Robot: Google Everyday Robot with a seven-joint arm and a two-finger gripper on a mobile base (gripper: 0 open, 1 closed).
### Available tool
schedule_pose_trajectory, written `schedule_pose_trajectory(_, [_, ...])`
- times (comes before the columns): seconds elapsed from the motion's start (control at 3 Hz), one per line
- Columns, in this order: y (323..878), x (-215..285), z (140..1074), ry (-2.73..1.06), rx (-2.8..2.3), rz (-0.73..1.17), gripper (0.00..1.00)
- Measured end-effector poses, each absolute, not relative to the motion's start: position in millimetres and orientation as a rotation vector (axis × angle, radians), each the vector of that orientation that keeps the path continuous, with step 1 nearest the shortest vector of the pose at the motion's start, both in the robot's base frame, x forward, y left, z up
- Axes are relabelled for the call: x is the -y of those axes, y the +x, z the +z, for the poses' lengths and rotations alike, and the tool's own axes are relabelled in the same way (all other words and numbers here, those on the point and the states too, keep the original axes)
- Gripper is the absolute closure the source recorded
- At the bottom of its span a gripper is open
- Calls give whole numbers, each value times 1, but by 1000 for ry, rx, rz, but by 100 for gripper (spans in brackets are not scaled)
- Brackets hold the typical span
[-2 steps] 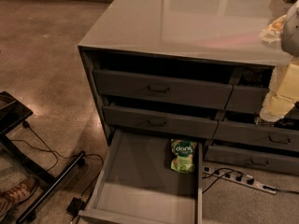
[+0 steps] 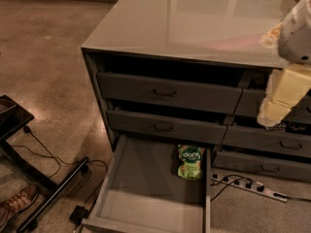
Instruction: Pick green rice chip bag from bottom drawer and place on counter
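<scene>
The green rice chip bag (image 2: 190,161) lies flat at the back right of the open bottom drawer (image 2: 146,198), near its right wall. The drawer is pulled far out from the left stack. The counter (image 2: 194,18) is the glossy grey top of the cabinet. My gripper (image 2: 271,114) hangs at the right edge of the view, in front of the right drawer stack, just below the counter's front edge. It is well above and to the right of the bag and holds nothing that I can see.
Two shut handled drawers (image 2: 165,93) sit above the open one. The right stack of drawers (image 2: 272,144) is behind my gripper. A power strip (image 2: 248,186) and cables lie on the floor at the right. A black stand (image 2: 29,178), cables and a shoe (image 2: 17,205) are at the left.
My gripper has shifted slightly to the left. The bag and the drawer have not moved.
</scene>
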State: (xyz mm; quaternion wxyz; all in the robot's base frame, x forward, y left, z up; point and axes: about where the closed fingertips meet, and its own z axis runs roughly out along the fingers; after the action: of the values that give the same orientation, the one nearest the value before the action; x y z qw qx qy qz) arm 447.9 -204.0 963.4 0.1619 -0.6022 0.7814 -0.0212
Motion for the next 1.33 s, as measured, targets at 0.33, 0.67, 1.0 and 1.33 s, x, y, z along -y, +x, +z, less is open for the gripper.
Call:
schedule_pose_trajectory(0.33, [454, 186, 902, -1619, -2301, 149, 0])
schedule_pose_trajectory(0.67, [451, 139, 824, -1394, -2342, 501, 0])
schedule_pose_trajectory(1.0, [464, 126, 827, -1332, -2298, 513, 0])
schedule_pose_trajectory(1.33, [465, 123, 825, -1333, -2288, 525, 0])
